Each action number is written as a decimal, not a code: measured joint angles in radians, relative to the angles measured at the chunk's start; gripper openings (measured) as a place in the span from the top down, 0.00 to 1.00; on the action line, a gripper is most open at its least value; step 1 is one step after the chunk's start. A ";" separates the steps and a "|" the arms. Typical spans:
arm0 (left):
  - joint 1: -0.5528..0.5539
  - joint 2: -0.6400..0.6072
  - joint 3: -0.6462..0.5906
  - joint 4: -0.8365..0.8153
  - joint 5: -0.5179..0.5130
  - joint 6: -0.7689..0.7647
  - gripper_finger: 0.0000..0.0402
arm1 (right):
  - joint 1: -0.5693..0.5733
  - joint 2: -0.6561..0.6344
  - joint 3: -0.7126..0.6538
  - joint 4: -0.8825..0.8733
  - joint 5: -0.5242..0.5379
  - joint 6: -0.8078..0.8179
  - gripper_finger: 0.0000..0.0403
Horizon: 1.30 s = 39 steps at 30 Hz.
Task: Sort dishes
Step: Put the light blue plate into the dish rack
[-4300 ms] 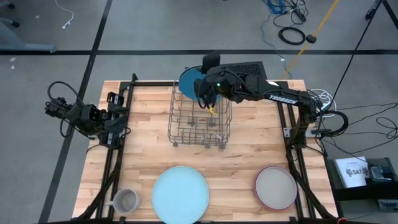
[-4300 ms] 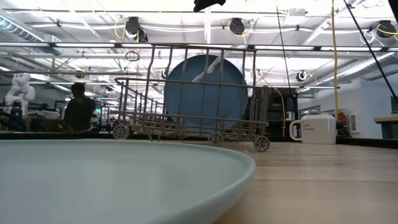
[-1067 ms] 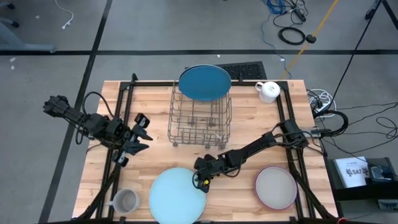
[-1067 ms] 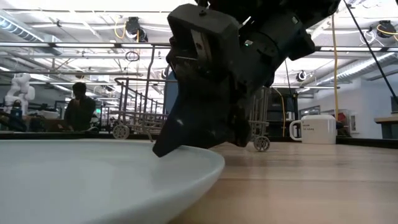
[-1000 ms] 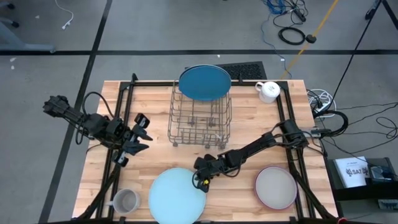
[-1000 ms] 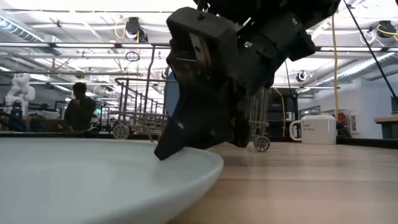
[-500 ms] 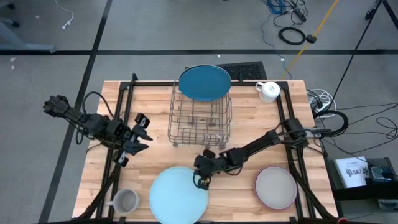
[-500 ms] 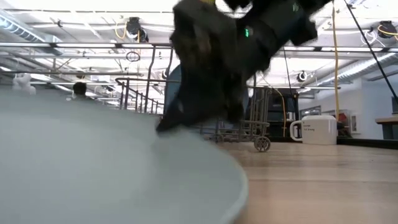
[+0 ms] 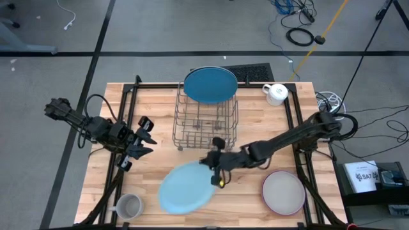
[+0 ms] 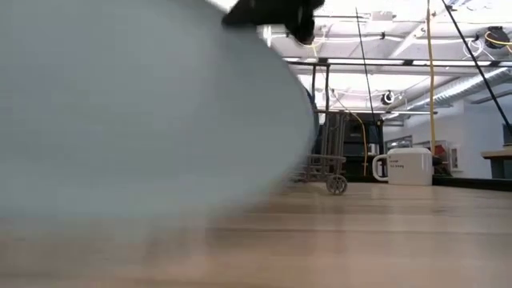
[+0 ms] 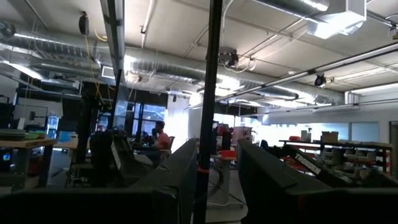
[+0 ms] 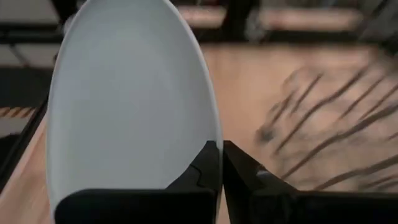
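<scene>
While the right gripper is clamping its fingers together on the rim of the light blue plate, that plate is hanging tilted off the wooden table toward 6 o'clock from the wire dish rack. Seen from the right wrist, the two dark fingers are pinching the plate's edge with almost no gap between them. At 12 o'clock the dark blue plate is standing upright in the rack's far end. At about 4 o'clock the pink-rimmed grey plate is lying flat on the table. A white mug is sitting near 1 o'clock; dark lettering is showing on its side, too small to read. A grey mug is standing at 7 o'clock. The left gripper is waiting at 9 o'clock, its fingers partly apart and empty.
</scene>
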 joint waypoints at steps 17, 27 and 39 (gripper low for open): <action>0.000 -0.003 0.000 0.167 0.065 0.084 0.72 | -0.047 -0.380 0.001 0.187 0.494 -0.680 1.00; 0.000 -0.006 0.000 0.148 0.073 0.111 0.72 | -0.232 -0.423 0.003 0.258 0.584 -0.983 1.00; 0.000 -0.006 0.000 0.096 -0.008 0.259 0.72 | -0.487 -0.319 0.002 0.057 0.393 -1.004 1.00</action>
